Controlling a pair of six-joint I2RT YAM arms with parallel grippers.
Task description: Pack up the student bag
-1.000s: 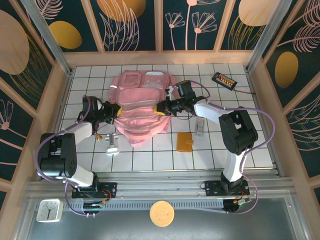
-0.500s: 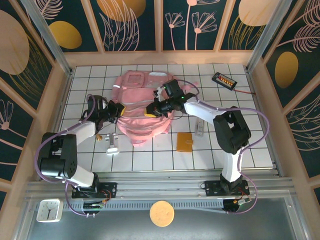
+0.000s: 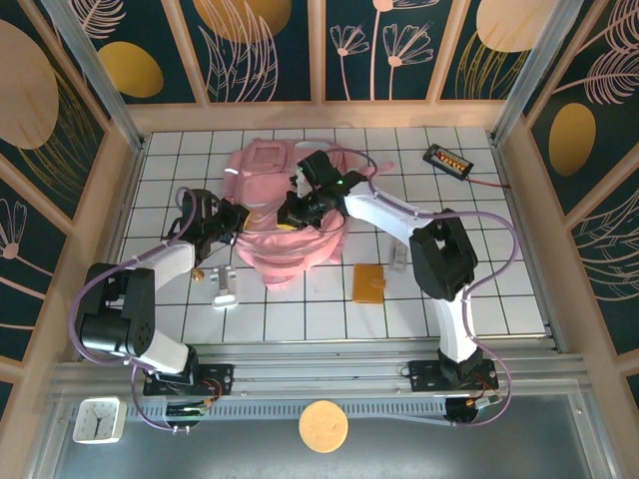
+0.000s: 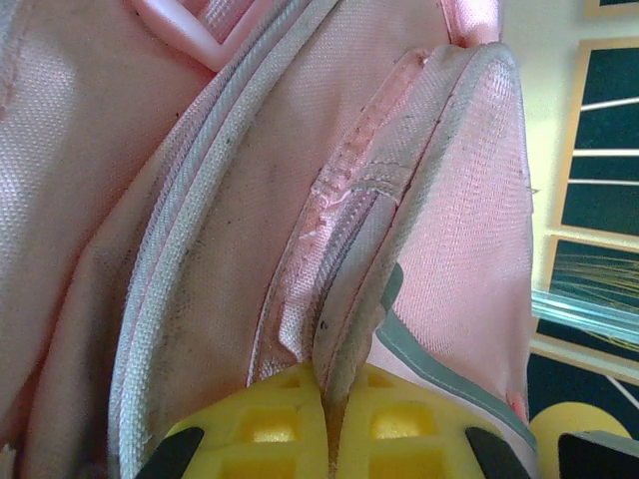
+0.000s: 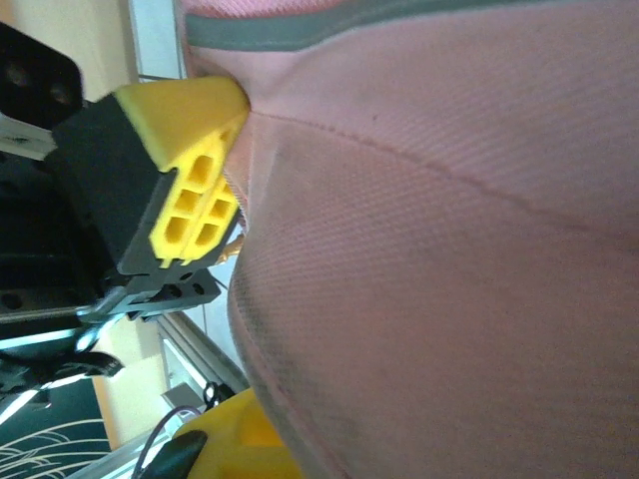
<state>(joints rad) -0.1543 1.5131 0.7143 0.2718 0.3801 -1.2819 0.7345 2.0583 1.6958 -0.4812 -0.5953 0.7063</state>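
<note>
Pinching woven pink student bag (image 3: 262, 162) seam, gridded yellow left fingers (image 4: 262, 431)

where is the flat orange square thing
In the top view, the flat orange square lies right of centre, just off the near-right edge of the student bag.

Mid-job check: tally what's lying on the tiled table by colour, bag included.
Pink: 1, student bag
Orange: 1, flat case
Black: 1, device
Pale: 2, white piece, slim clear piece
Gold: 1, tiny piece
Total: 6
</note>
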